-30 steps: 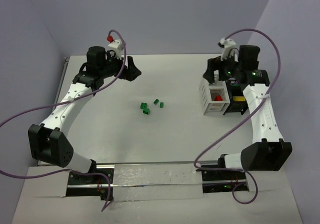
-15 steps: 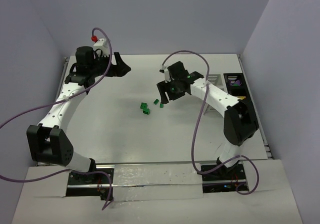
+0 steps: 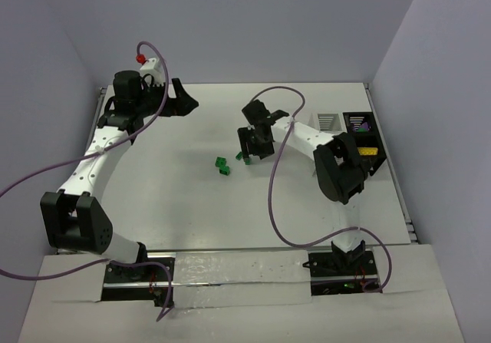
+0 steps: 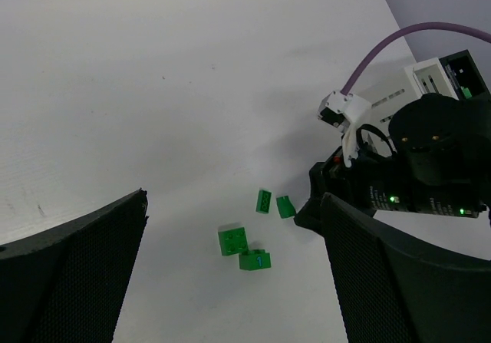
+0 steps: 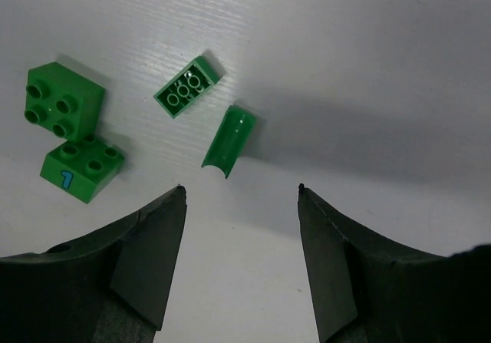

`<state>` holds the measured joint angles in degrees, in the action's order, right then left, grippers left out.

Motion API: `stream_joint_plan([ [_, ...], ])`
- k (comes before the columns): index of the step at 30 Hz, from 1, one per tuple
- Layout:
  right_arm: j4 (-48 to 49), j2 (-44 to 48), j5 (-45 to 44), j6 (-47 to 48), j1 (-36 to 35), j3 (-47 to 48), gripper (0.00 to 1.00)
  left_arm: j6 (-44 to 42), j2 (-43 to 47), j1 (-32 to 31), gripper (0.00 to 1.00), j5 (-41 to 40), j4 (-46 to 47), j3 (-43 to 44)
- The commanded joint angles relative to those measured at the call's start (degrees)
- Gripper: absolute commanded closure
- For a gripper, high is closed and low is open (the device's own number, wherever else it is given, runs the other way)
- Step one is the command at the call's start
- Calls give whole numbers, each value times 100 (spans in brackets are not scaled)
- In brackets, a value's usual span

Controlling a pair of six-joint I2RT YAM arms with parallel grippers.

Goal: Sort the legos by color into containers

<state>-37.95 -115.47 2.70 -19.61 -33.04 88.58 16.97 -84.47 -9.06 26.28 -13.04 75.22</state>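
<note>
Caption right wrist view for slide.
Right gripper, jaws open, poised before a curved green lego, an upturned green brick, a plain square green brick and a square green brick marked 1.

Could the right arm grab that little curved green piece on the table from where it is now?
Probably yes. The right gripper hangs close to the curved green piece, jaws apart, with nothing lying in between. The nearest green brick sits apart from it.

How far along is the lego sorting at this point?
Done: purple pieces and yellow pieces sit in the black tray. In hand: nothing yet; the right gripper hovers open over the curved green piece. Remaining: all four green legos lie on the table; the left gripper is open, away from them.
</note>
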Motion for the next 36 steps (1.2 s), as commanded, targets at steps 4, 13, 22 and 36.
stream_joint_plan([
  [4,-37,-349,4,-297,-1,607,34,18,-71,72,1,54,249,-51],
  [13,-270,-823,-173,-263,-5,749,43,-18,-162,102,1,74,249,-7],
  [22,-313,-757,-163,-211,-1,518,62,-10,-216,110,1,105,258,7],
  [36,-531,1452,1469,1025,1193,679,100,-742,-257,-336,1,-365,-76,234],
])
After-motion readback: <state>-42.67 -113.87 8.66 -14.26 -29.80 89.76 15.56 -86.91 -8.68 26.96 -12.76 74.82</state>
